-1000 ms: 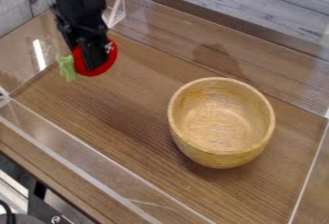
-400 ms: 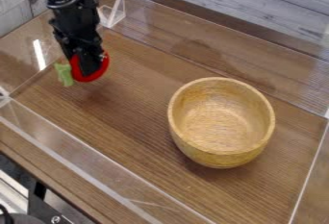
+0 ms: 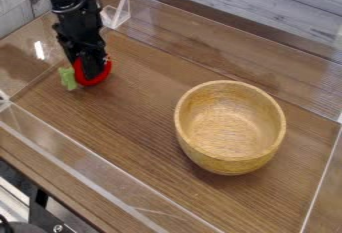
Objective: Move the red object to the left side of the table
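Note:
The red object, a small bright-red toy fruit with a green leafy end pointing left, is at the left side of the brown wood-grain table, at or just above its surface. My black gripper comes down on it from above, its fingers shut on the red object's top. Whether the fruit rests on the wood I cannot tell.
A round light wooden bowl stands right of centre. Low clear acrylic walls border the tabletop, with one close behind and left of the gripper. Bare wood lies between the fruit and the bowl.
The gripper has carried the red object slightly left and downward toward the tabletop. The bowl has not moved.

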Tool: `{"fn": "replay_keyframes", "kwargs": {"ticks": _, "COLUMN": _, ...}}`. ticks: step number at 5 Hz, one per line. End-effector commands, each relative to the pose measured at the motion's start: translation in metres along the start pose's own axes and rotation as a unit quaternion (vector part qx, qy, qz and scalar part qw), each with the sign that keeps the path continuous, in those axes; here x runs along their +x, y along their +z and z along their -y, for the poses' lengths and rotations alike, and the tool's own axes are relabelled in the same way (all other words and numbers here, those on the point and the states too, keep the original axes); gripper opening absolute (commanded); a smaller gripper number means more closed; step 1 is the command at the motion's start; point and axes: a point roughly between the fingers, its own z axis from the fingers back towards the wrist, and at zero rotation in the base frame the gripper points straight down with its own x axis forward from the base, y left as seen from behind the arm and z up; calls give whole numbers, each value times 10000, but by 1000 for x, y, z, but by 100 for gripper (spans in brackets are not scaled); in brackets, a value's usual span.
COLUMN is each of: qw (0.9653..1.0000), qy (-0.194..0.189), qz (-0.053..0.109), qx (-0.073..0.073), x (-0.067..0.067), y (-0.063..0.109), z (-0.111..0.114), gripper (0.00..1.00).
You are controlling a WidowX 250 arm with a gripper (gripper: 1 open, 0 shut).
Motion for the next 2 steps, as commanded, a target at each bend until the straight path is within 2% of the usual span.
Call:
{"fn": "replay_keyframes", "kwargs": {"ticks": 1, "qw": 9997, "qy": 97, "qz": 189, "qx": 138, "x": 10, "y": 11, "z": -14, "gripper": 0}}
{"fn": "replay_keyframes", "kwargs": {"ticks": 2, "qw": 9997, "qy": 159, "qz": 166, "qx": 90, "x": 13, "y": 8, "z": -18, "gripper": 0}}
